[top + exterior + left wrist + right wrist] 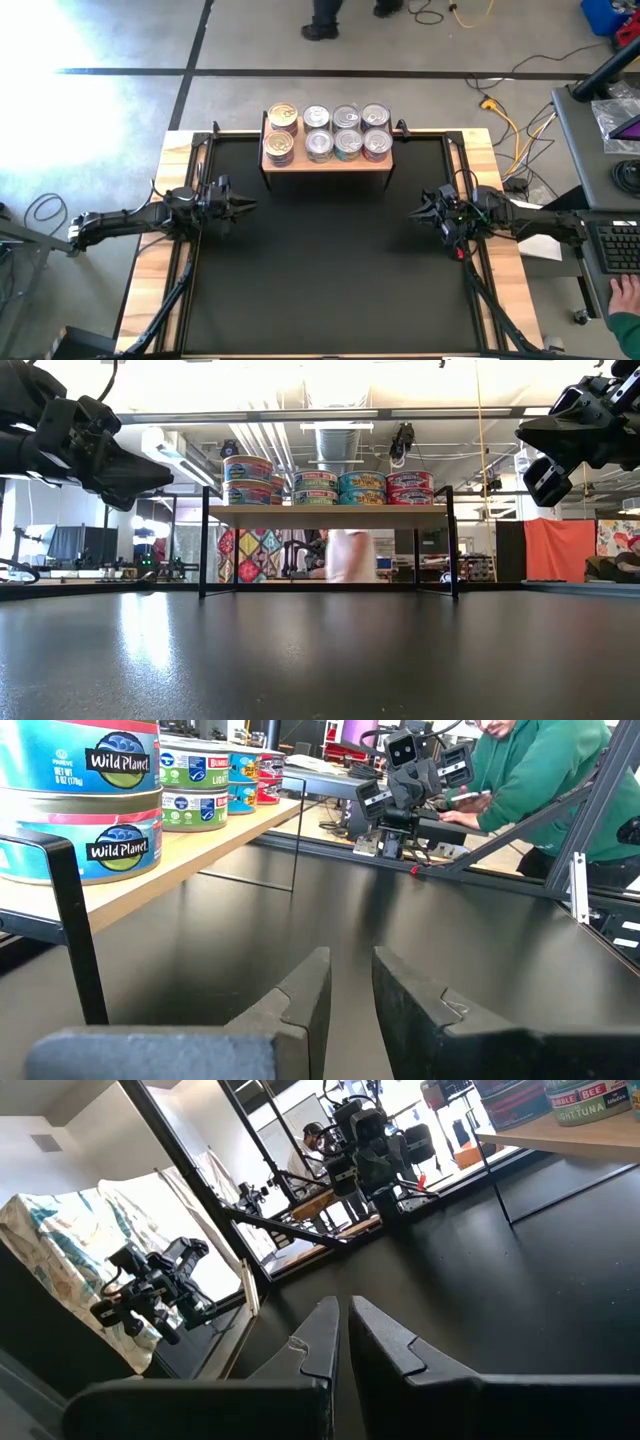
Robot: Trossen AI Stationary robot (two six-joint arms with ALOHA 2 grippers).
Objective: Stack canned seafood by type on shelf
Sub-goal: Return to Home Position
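Observation:
The canned seafood (330, 132) stands in stacks on the shelf (325, 164) at the table's far middle. The gold-lidded tins (282, 130) are at the left end and silver-lidded ones fill the rest. In the low view the tins (330, 487) sit two high on the light-wood shelf (330, 509), with blue, green and red labels. My left gripper (250, 205) hovers level at the table's left, its fingers (352, 965) a little apart with nothing between them. My right gripper (412, 212) hovers level at the right, its fingers (343, 1310) shut and empty.
The black tabletop (320, 270) with wooden side edges lies bare between the arms and toward the near edge. A person in green (530, 780) sits beyond the table's right side at a desk with a keyboard (620, 245). Cables (505, 120) lie on the floor.

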